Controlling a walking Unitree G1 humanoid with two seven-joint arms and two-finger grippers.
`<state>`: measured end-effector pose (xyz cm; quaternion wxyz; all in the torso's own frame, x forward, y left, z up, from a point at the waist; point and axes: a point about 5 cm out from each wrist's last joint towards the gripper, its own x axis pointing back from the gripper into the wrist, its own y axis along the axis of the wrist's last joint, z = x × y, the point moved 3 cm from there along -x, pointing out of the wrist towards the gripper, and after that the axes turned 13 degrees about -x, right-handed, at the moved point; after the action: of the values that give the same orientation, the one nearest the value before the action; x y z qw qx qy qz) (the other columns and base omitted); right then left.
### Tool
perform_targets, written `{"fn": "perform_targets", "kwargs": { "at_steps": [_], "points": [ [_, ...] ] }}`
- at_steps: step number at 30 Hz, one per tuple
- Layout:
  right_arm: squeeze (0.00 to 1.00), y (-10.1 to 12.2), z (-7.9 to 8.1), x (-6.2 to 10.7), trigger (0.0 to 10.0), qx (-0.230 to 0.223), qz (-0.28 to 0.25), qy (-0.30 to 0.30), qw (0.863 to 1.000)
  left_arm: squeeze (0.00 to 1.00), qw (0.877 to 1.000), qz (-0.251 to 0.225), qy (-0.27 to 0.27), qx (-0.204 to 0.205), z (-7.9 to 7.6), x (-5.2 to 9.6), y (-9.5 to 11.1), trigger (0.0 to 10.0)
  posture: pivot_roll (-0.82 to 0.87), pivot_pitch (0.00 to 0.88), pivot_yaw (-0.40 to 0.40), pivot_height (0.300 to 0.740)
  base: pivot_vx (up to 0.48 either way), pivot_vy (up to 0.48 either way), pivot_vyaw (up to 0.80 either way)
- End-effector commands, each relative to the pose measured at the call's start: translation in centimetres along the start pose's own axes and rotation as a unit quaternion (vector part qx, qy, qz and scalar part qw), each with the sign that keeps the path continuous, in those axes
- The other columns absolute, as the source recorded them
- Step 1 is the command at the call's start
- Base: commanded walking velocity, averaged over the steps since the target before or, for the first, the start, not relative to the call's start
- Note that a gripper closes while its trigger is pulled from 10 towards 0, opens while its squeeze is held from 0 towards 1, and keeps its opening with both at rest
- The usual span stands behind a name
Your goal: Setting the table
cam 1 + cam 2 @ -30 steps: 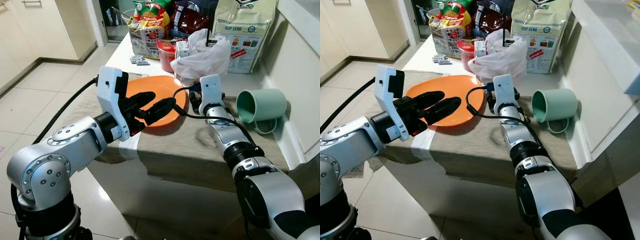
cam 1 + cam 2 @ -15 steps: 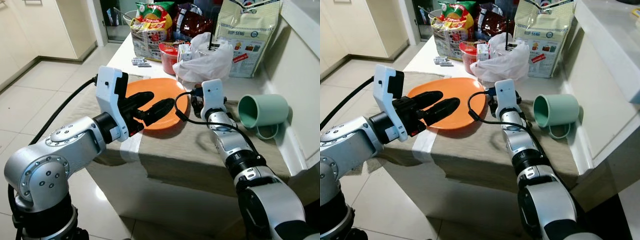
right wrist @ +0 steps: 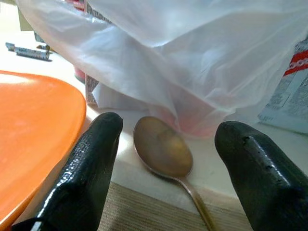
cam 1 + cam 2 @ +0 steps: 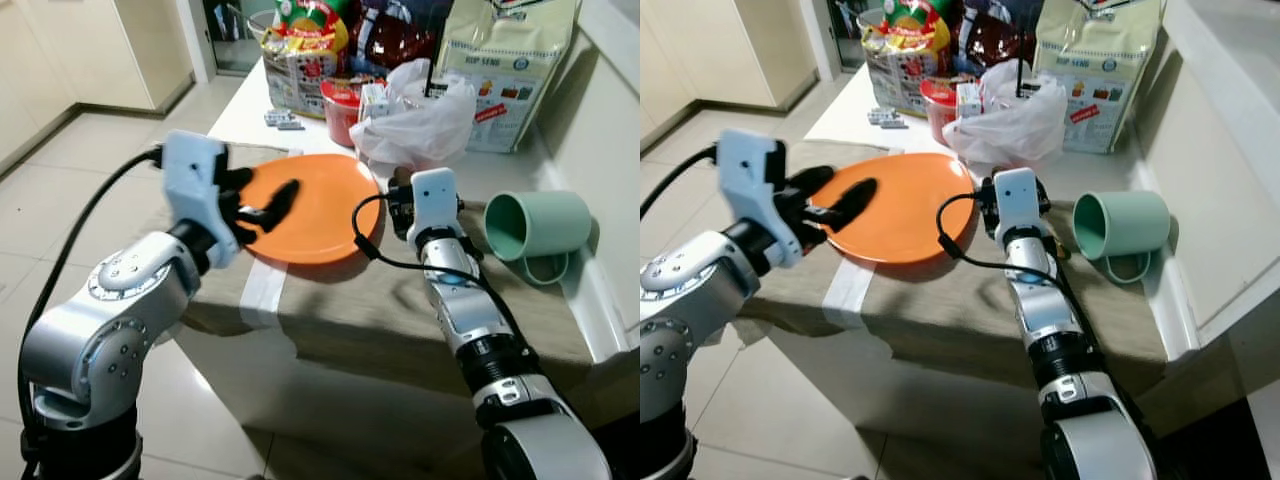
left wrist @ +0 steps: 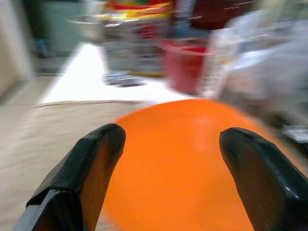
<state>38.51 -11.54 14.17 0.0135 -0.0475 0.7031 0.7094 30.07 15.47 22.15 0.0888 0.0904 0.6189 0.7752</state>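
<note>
Left eye view. One orange plate (image 4: pixel 310 205) lies flat on the tan cloth of the surface (image 4: pixel 380 300), near the front left corner. The left gripper (image 4: pixel 262 205) hangs over the plate's left rim, fingers parted, holding nothing. The right gripper (image 4: pixel 402 190) sits just past the plate's right rim, its fingers hidden behind the white wrist housing. One green mug (image 4: pixel 535 225) lies on its side at the right, well apart from the plate. One white plastic bag (image 4: pixel 420 115) slumps behind the right gripper.

Right eye view. Same layout. Count of groceries at the back: one red tub (image 4: pixel 938 108), one large printed sack (image 4: pixel 1095 60), and a cluster of snack packets (image 4: pixel 898 45) too crowded to count. Risk, judged: the plate is close to the front edge, so a push from the left gripper could slide it off.

Left wrist view. Heavily blurred. Two black fingers (image 5: pixel 91 163) spread wide with the plate between and beyond them; neither clearly touches it. Risk, judged: closing from this pose would shut on air above the plate rather than catch it.

Right wrist view. Fingers (image 3: pixel 89 163) spread wide, empty. One metal spoon (image 3: pixel 166 156) lies between them on the bare surface, bowl towards the bag, handle running onto the cloth. Risk, judged: the spoon lies flat and thin, so the fingers may scrape past it, or snag the bag just behind.
</note>
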Motion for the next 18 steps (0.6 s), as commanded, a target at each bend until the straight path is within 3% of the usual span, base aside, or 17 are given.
{"fn": "perform_targets", "kwargs": {
  "at_steps": [1, 5, 13, 18],
  "points": [
    [0.0, -3.4, -0.1, 1.8, 10.0, 0.018, 0.05, -0.002, 0.999, 0.0, 0.999, -0.001, 0.041, -0.028, 0.9, 0.1, -0.6, 10.0, 0.0, 0.077, 0.064, 0.74, 0.0, 0.0, 0.0],
    [0.0, -2.7, 0.0, 2.3, 10.0, 0.032, 0.023, -0.006, 0.999, 0.0, 0.994, 0.012, 0.094, -0.058, 1.9, 0.4, -2.1, 10.0, 0.0, 0.069, 0.056, 0.74, 0.0, 0.0, 0.0],
    [0.0, -0.9, -1.2, 3.9, 10.0, 0.049, -0.037, -0.036, 0.998, 0.0, 0.985, 0.018, 0.16, -0.069, 3.1, 0.9, -4.2, 10.0, -0.02, 0.058, 0.049, 0.74, 0.0, 0.0, 0.0],
    [0.0, -1.2, -1.8, 4.6, 10.0, 0.048, -0.024, -0.034, 0.998, 0.0, 0.982, 0.036, 0.175, -0.06, 3.3, 1.2, -5.7, 10.0, -0.03, 0.058, 0.05, 0.74, 0.0, 0.0, 0.0]
  ]
}}
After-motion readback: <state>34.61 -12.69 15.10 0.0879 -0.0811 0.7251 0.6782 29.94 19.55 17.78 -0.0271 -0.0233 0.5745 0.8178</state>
